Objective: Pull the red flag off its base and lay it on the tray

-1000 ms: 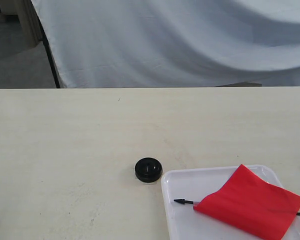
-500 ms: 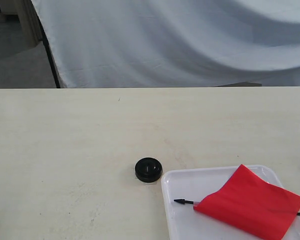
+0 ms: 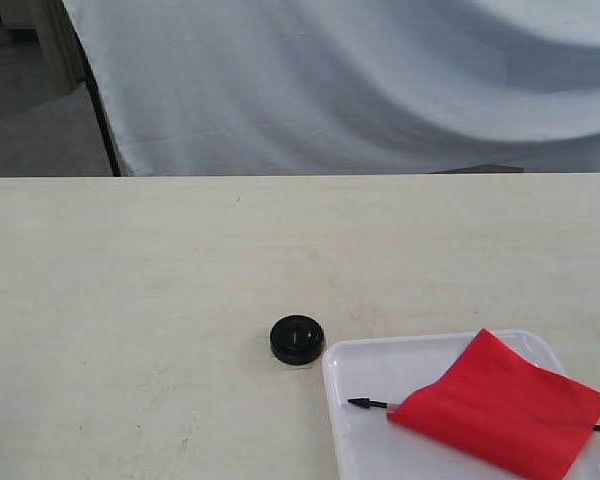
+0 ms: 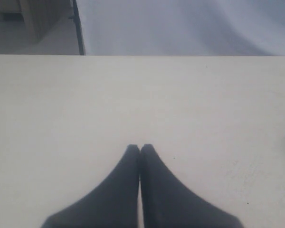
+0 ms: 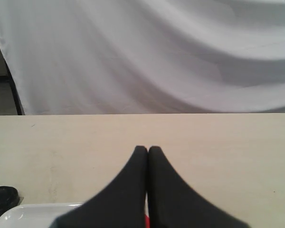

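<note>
The red flag [image 3: 505, 405] lies flat in the white tray [image 3: 355, 355] at the front right of the table, its pointed black tip [image 3: 360, 403] towards the left. The black round base [image 3: 297, 339] stands alone on the table just left of the tray's far corner. Neither gripper shows in the exterior view. My left gripper [image 4: 140, 147] is shut and holds nothing, over bare table. My right gripper [image 5: 147, 149] is shut and holds nothing; below it I see a sliver of red flag [image 5: 146, 221], the tray's rim [image 5: 33, 207] and the base [image 5: 2, 196].
The pale wooden table [image 3: 180, 260] stretches back to a white cloth backdrop [image 3: 360, 80]. A dark pole [image 3: 102, 120] stands behind the table's far left edge.
</note>
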Available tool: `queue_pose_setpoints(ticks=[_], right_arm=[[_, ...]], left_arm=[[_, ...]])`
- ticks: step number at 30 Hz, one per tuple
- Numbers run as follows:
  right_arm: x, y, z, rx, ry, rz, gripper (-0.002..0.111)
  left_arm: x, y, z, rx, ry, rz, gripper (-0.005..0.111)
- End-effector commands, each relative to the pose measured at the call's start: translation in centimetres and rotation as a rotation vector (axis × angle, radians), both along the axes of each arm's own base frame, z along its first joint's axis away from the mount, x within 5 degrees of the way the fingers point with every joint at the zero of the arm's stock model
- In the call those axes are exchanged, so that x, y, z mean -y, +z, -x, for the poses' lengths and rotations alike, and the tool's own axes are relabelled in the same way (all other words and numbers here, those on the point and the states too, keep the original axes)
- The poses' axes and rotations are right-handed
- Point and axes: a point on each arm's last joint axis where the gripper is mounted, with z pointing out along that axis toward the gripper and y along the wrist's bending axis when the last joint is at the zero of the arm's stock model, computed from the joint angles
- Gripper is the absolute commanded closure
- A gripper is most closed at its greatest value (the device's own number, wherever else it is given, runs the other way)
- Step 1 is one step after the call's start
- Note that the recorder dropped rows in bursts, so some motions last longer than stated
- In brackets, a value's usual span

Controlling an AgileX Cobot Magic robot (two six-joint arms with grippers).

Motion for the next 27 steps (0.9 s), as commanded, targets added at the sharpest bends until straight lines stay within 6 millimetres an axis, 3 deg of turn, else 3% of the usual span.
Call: queue_pose_setpoints(ticks=[1, 27], right_arm=[[0.0, -0.05, 0.02, 0.006, 0.003, 0.042, 0.109], [0.01, 0.05, 0.02, 0.017, 0.001, 0.041, 0.109]], left_arm=[[0.04, -0.02, 0.0, 0.003, -0.007, -0.001, 0.107], [0.04, -0.02, 0.0, 0.003, -0.007, -0.001, 0.107]])
